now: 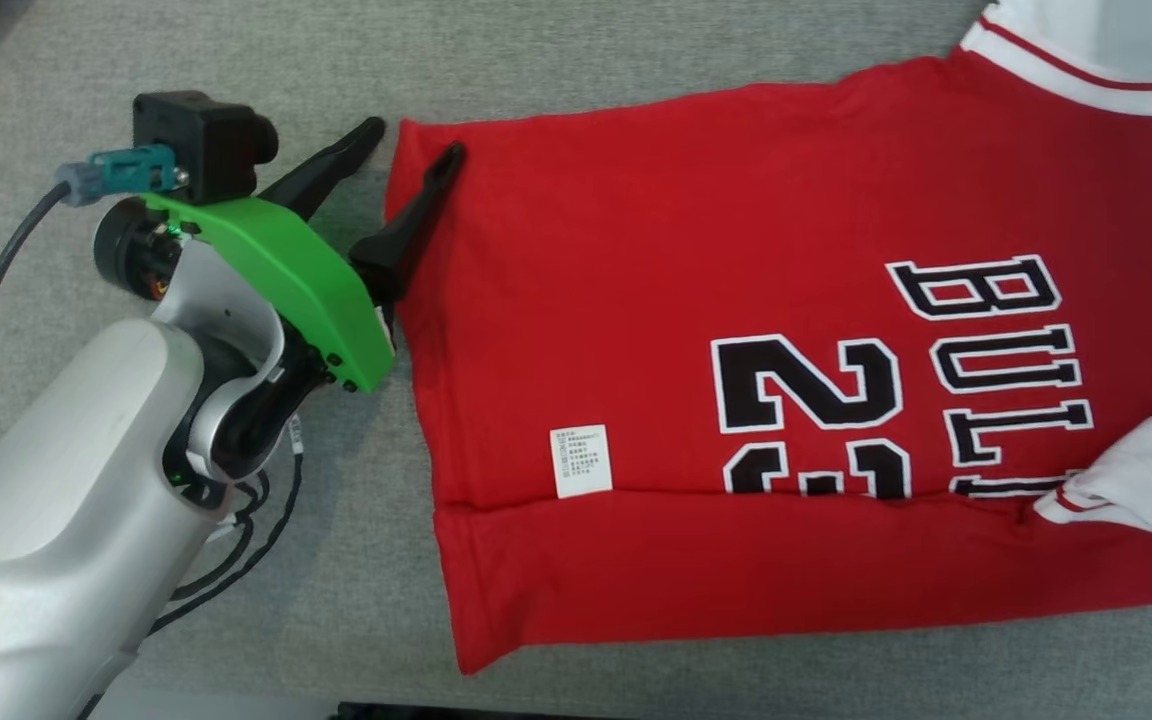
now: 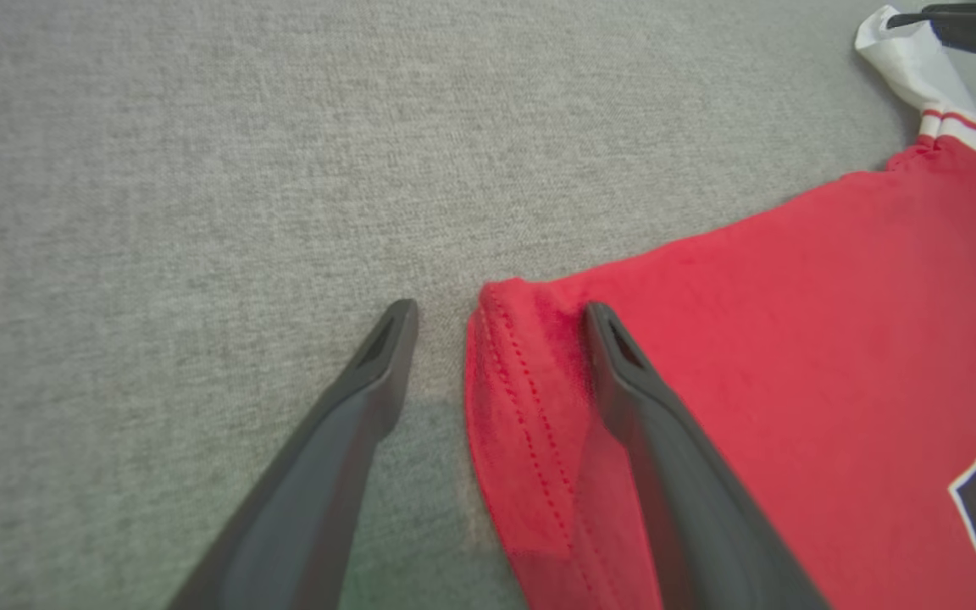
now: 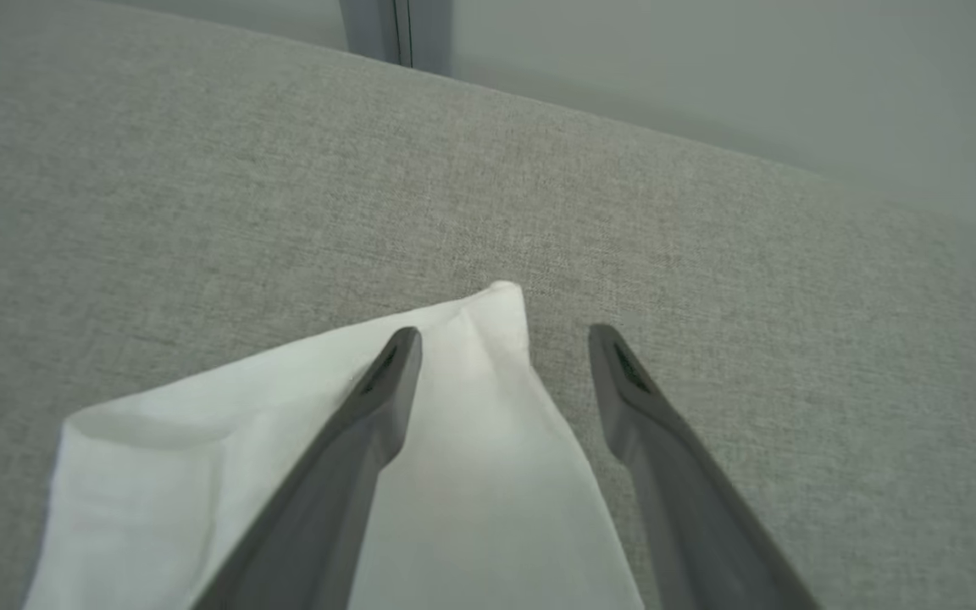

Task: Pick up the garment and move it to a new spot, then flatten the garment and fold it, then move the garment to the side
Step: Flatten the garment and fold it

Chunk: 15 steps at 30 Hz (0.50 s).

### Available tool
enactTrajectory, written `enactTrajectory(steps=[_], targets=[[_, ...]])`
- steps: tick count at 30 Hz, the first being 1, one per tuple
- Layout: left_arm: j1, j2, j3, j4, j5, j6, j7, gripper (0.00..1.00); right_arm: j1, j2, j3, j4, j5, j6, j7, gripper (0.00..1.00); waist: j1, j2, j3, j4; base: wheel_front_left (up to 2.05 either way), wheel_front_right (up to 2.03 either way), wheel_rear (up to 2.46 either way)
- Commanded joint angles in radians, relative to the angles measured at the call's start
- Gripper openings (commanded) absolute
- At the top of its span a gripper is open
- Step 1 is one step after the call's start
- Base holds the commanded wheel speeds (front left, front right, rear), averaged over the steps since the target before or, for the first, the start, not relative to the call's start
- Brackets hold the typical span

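The garment (image 1: 736, 300) is a red jersey with white sleeves and black-and-white lettering, spread flat on a grey cloth surface, its lower edge folded up. My left gripper (image 1: 414, 138) stands open at the garment's far left hem corner (image 2: 505, 356), one finger over the red cloth and one over the bare surface. In the right wrist view my right gripper (image 3: 505, 339) is open above a white sleeve (image 3: 420, 440), whose tip lies between the fingers. A dark fingertip of that gripper (image 2: 962, 25) shows at the left wrist view's top right, by the white sleeve (image 2: 912, 68).
The grey cloth surface (image 1: 536, 60) stretches beyond the garment on the left and far side. My left arm with its green bracket (image 1: 286, 270) and cables lies at the lower left. A pale wall and a grey post (image 3: 395, 34) stand behind the surface.
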Motion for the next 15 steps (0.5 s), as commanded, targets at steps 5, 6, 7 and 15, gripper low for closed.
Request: enactTrajectory(steps=[5, 6, 7, 15], targets=[[-0.039, -0.026, -0.024, 0.047, 0.008, -0.024, 0.022, 1.0, -0.021, 0.008, -0.007, 0.095, -0.016, -0.001, -0.001, 1.0, -0.0003, 0.0, 0.041, 0.056, 0.0, 0.0, 0.0], [-0.043, -0.027, -0.028, 0.053, 0.009, -0.027, 0.028, 1.0, -0.017, 0.011, -0.006, 0.111, -0.012, -0.001, 0.004, 1.0, -0.0003, 0.0, 0.039, 0.053, 0.0, 0.0, 0.0], [-0.045, -0.027, -0.029, 0.056, 0.009, -0.029, 0.031, 1.0, -0.015, 0.013, -0.004, 0.118, -0.009, -0.001, 0.005, 1.0, -0.0003, 0.0, 0.038, 0.052, 0.0, 0.0, 0.0], [-0.051, -0.02, -0.05, 0.058, -0.004, -0.054, 0.062, 0.75, -0.014, 0.023, 0.016, 0.151, 0.033, -0.001, 0.025, 0.36, -0.0003, 0.0, 0.038, 0.03, 0.0, 0.0, 0.0]])
